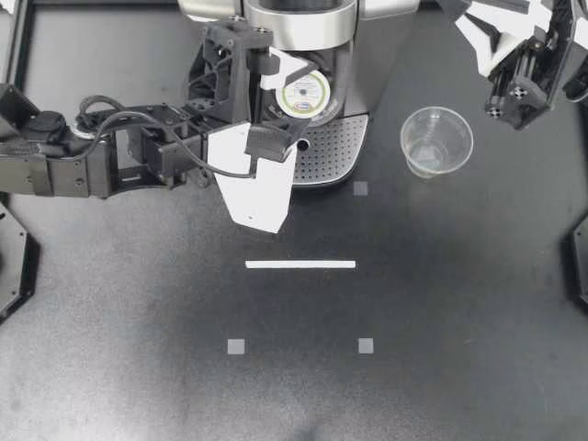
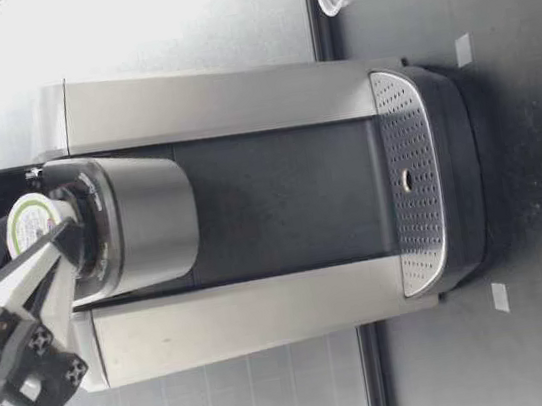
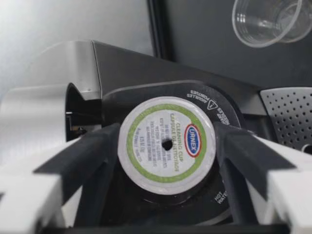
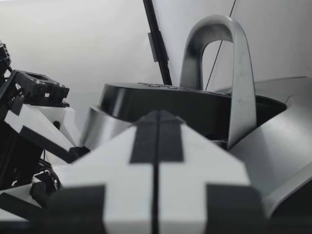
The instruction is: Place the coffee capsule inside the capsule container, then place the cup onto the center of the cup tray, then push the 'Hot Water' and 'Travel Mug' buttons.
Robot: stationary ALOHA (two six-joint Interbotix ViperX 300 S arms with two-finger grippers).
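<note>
The coffee capsule point(image 1: 306, 95), white with a green ring on its lid, sits in the open capsule container of the coffee machine point(image 1: 303, 23). My left gripper point(image 1: 285, 96) is open around it, one finger on each side. In the left wrist view the capsule point(image 3: 166, 145) lies between the dark fingers point(image 3: 87, 151), seated in the black holder. The low view shows the capsule point(image 2: 31, 220) at the machine's top with my left gripper point(image 2: 31, 252) beside it. A clear plastic cup point(image 1: 435, 141) stands upright to the right of the perforated cup tray point(image 1: 331, 152). My right gripper point(image 1: 510, 99) hangs shut at the back right, holding nothing.
The machine's raised silver handle point(image 4: 229, 73) stands ahead of the right gripper point(image 4: 156, 146). A white tape strip point(image 1: 300, 265) and small grey square markers point(image 1: 236, 346) lie on the black table in front of the machine.
</note>
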